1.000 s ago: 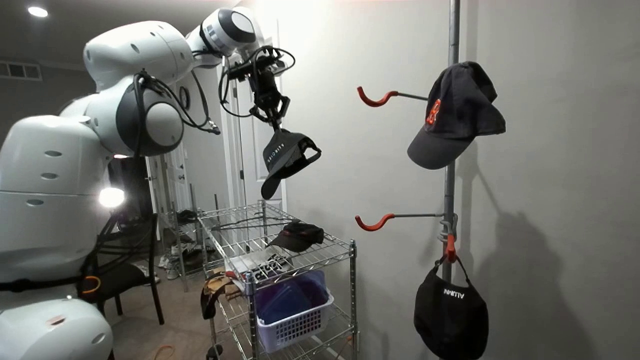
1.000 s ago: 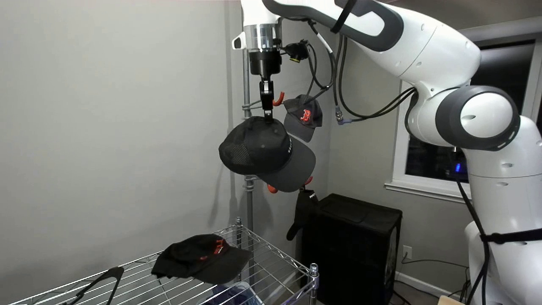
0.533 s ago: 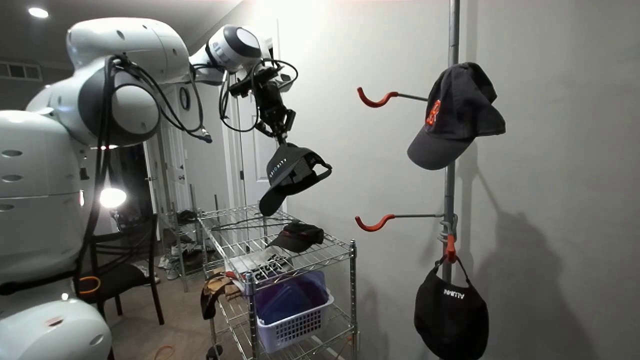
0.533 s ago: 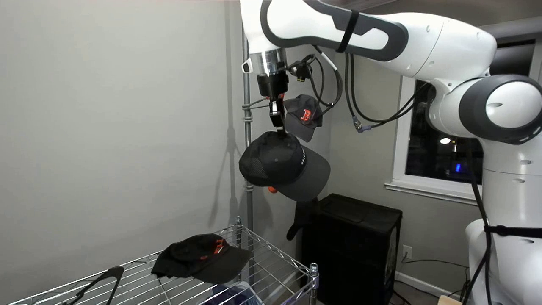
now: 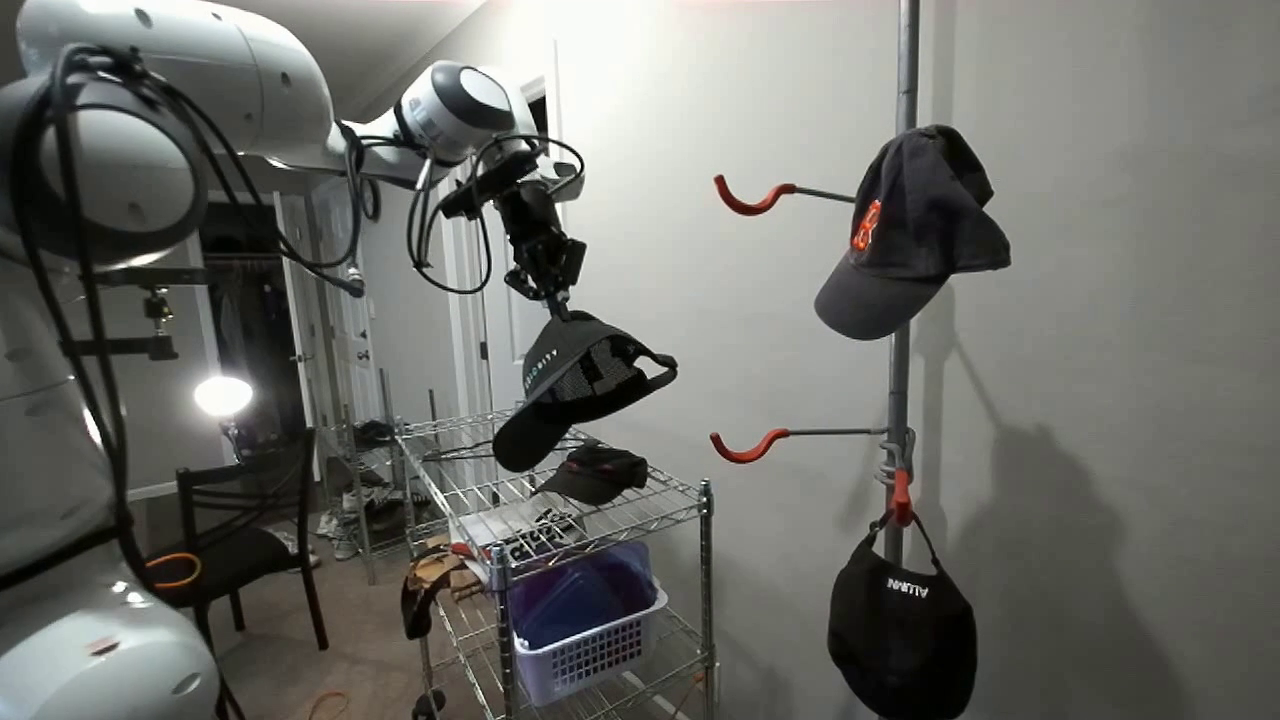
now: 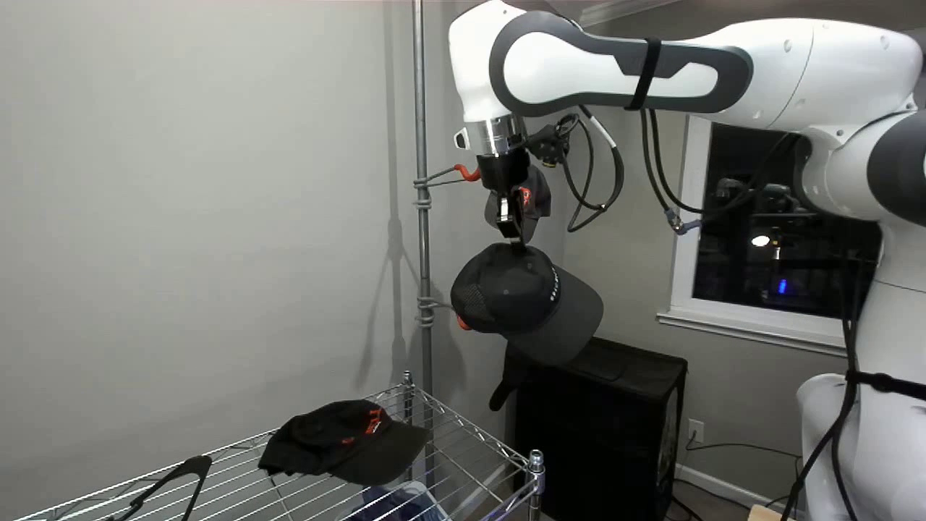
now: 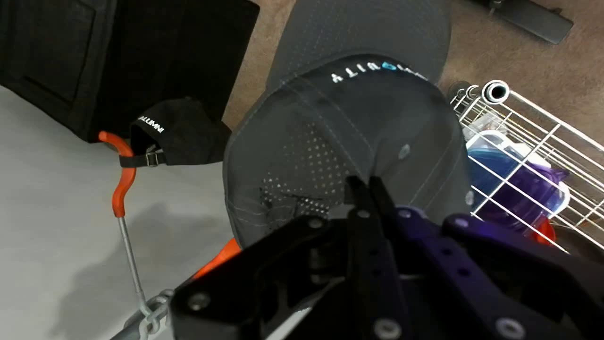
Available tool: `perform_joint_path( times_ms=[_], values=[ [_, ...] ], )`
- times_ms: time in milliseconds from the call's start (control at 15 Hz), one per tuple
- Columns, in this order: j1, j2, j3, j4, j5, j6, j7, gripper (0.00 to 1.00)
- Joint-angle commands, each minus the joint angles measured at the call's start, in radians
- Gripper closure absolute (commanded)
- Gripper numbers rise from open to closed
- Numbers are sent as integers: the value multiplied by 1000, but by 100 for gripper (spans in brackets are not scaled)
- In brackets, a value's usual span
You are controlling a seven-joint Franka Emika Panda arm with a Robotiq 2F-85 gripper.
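Note:
My gripper is shut on the crown top of a dark grey cap with white lettering. It holds the cap in the air, brim tilted down, in both exterior views. In the wrist view the fingertips pinch the cloth near the button; the cap fills the middle. A dark cap with an orange B hangs on an upper hook of the pole. A black ALUMNI cap hangs by its strap low on the pole; it also shows in the wrist view.
The pole carries red-tipped hooks, an upper one and a lower one with nothing on them. A wire shelf bears a black cap. A purple basket stands below. A black box stands behind.
The gripper has carried the cap downward. In an exterior view they moved right, away from above the shelf; in an exterior view the cap looks larger. The arm's elbow has swung back.

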Motion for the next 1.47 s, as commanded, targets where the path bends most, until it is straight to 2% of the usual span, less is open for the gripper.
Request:
perform_joint_path(
  times_ms=[0, 200, 400, 867, 1400],
  values=[
    [-112, -139, 38, -242, 65, 184, 36, 98],
    [-164, -179, 23, -350, 135, 339, -13, 98],
    [-204, -211, 30, -404, 127, 394, -19, 98],
    [-224, -186, 58, -407, 100, 438, -28, 98],
    [-264, -146, 34, -430, 66, 634, -90, 98]
  ],
)
